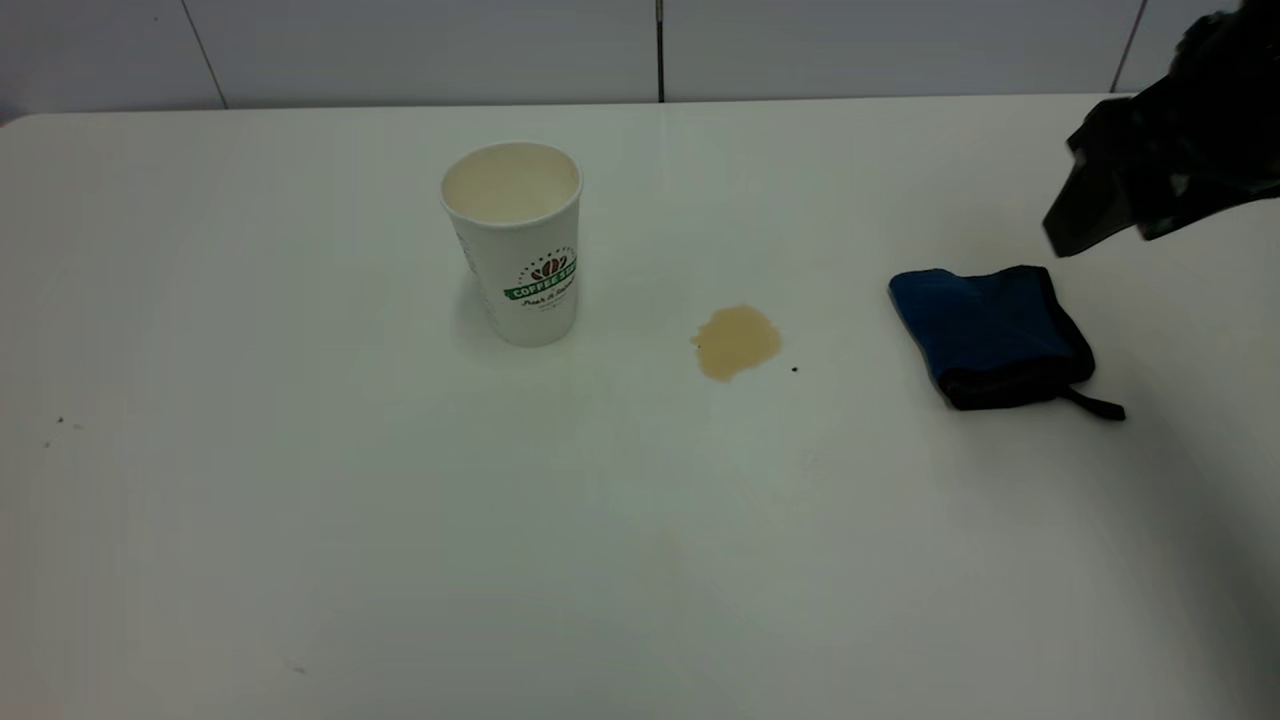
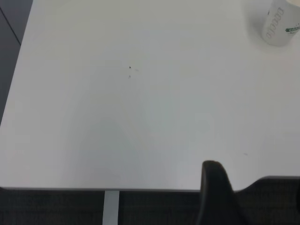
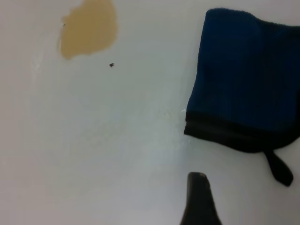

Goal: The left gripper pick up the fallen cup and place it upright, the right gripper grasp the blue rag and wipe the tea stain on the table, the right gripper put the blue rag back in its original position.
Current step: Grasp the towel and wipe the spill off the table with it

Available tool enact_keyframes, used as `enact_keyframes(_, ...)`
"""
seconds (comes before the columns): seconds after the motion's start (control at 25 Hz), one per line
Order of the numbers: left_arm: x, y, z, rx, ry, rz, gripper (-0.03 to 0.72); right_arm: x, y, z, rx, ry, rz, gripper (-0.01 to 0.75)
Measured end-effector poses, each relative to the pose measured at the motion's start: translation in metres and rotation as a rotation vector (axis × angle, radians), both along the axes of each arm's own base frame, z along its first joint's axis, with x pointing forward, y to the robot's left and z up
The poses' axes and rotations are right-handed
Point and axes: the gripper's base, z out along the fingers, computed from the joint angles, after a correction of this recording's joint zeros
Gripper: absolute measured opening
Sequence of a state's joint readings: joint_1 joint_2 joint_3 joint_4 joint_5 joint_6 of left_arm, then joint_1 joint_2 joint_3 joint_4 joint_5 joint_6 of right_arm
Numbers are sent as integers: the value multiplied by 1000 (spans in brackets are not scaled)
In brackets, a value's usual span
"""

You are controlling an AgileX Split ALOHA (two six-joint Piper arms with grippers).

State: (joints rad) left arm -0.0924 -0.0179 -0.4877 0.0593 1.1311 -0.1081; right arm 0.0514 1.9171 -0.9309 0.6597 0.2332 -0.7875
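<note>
Cup [image 1: 515, 240] upright; stain [image 1: 736, 341] unwiped.
Upper right, our right gripper [image 1: 1090, 215] nears the rag [image 1: 990, 335]; grip open.

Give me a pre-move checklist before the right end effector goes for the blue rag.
1. Cup upright on the table: ok.
2. Tea stain not yet wiped: ok, the wipe is still needed.
3. Blue rag lying free, folded, nothing on it: ok.
4. Right end effector above the rag, not touching it: ok.
5. Right end effector open for the grasp: ok.
6. Left end effector near the table edge, clear of the cup: ok.
</note>
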Motion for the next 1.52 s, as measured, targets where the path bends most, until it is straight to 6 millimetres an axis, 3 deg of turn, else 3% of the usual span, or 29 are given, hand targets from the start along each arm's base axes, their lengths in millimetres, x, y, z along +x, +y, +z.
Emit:
enact_keyframes(0.28, 0, 0, 0, -1, 1, 1, 442, 58, 2, -66, -32, 36, 31, 576)
enact_keyframes(0.48, 0, 0, 0, -1, 1, 1, 442, 87, 0, -87, -84, -7, 92, 566)
enact_keyframes(0.6, 0, 0, 0, -1, 1, 1, 442, 94, -3, -98, -101, -6, 110, 551)
enact_keyframes(0.88, 0, 0, 0, -1, 1, 1, 442, 91, -4, -123, -112, 39, 121, 525)
enact_keyframes(0.96, 0, 0, 0, -1, 1, 1, 442, 92, -2, -123, -122, 34, 139, 435)
enact_keyframes(1.0, 0, 0, 0, -1, 1, 1, 442, 92, 1, -123, -125, 33, 151, 352)
enact_keyframes(1.08, 0, 0, 0, -1, 1, 1, 442, 93, 10, -122, -135, 28, 190, 165)
enact_keyframes(1.16, 0, 0, 0, 0, 1, 0, 442, 96, 23, -120, -144, 5, 223, 79)
enact_keyframes(1.52, 0, 0, 0, 0, 1, 0, 442, 128, 112, -123, -108, -107, 383, 72)
